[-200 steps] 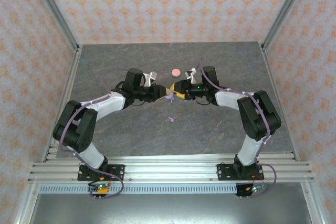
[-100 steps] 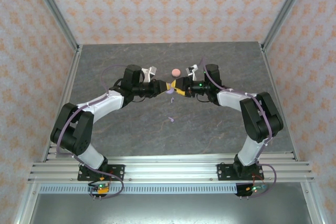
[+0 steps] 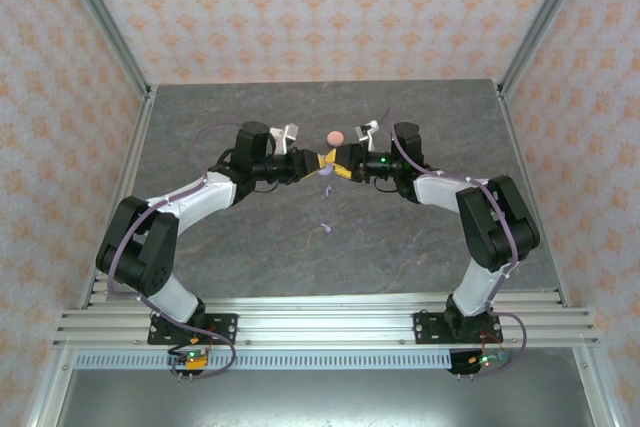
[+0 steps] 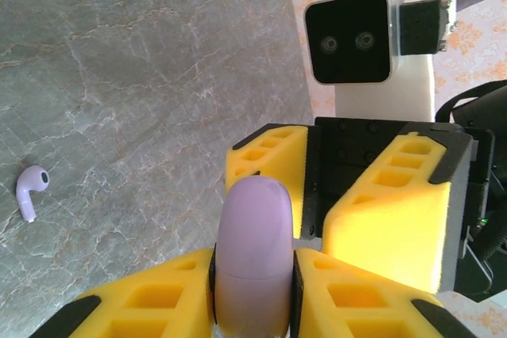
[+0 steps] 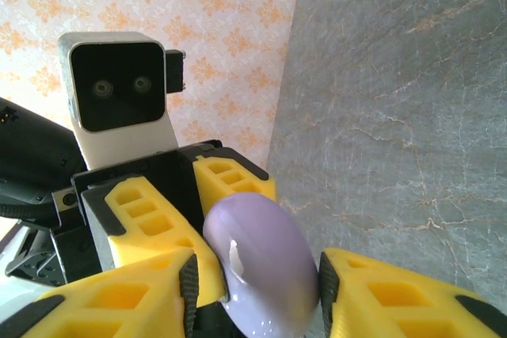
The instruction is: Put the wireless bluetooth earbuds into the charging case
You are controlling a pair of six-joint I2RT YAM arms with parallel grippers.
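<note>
Left end effector [image 4: 253,279] is clamped on the lavender charging case [image 4: 252,243]. Right end effector [image 5: 257,268] straddles it, but I cannot tell whether it grips. Two lavender earbuds lie on the table [image 4: 135,61].

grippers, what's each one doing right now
left gripper: closed on the lavender case
right gripper: around the same case, closed or not cannot be told

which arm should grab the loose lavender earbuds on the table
Right, probably: the left fingers clamp the rounded lavender charging case, while the right fingers flank it, grip unclear. The small lavender earbuds lie midway between arms.
</note>
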